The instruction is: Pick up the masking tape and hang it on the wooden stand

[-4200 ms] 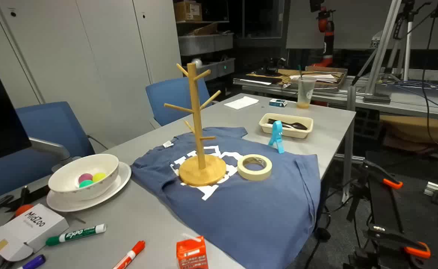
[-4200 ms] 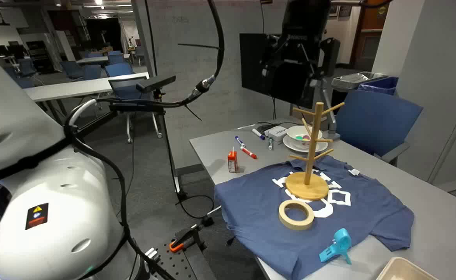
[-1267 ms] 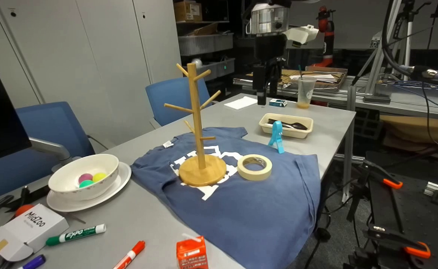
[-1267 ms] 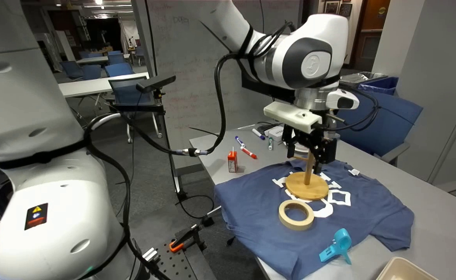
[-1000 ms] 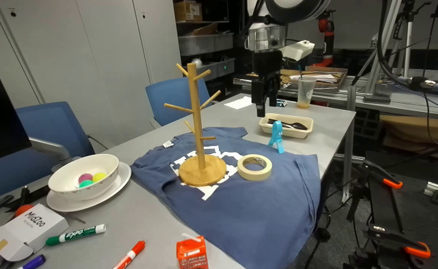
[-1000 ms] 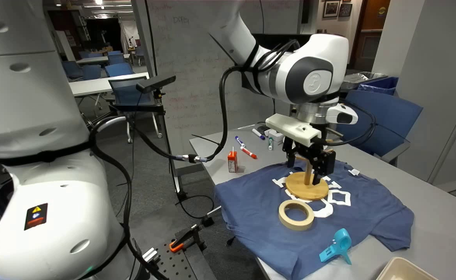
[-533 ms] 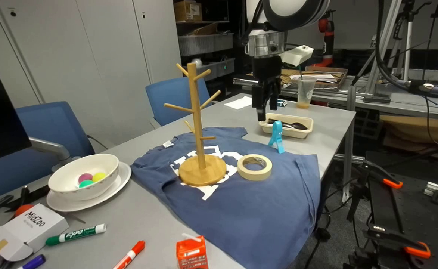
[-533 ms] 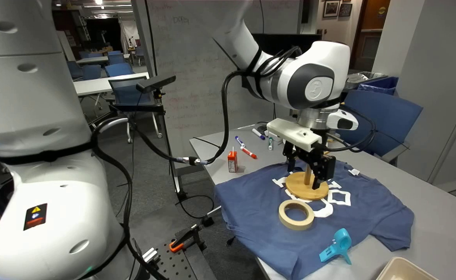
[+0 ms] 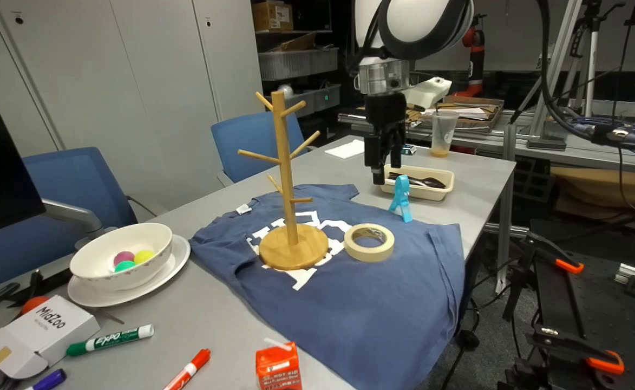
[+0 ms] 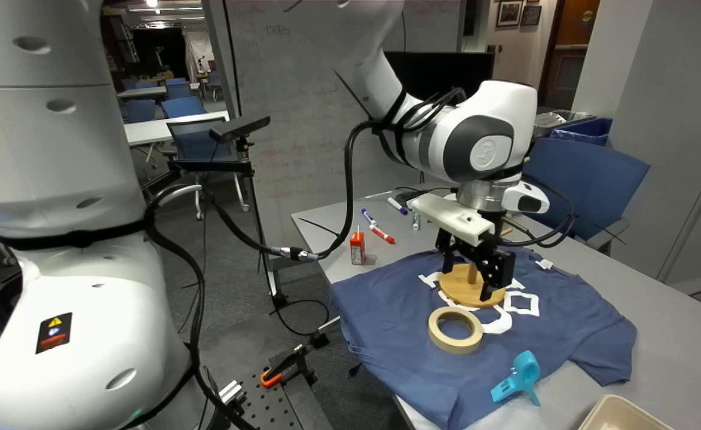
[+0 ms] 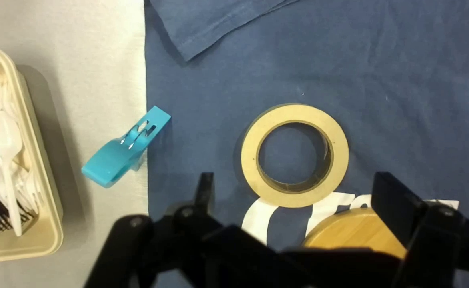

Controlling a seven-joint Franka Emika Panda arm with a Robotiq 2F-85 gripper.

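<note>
Hand (image 11: 293,184), wide and holding nothing, hangs above the shirt (image 9: 371,303), where the tape (image 11: 251,155) lies flat just beside the stand (image 9: 287,179); probably best to centre over one side of the tape, descend clear of the pegs (image 9: 259,156) and pinch there, leaving the hole free

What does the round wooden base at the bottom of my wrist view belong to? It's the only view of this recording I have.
Observer: The wooden stand, upright, with angled pegs along its length.
Operator: How high are we?
Observer: Both exterior views show the hand hanging above the level of the masking tape.
Operator: What else lies outside my picture?
Observer: In an exterior view, a bowl rests on a white plate.
</note>
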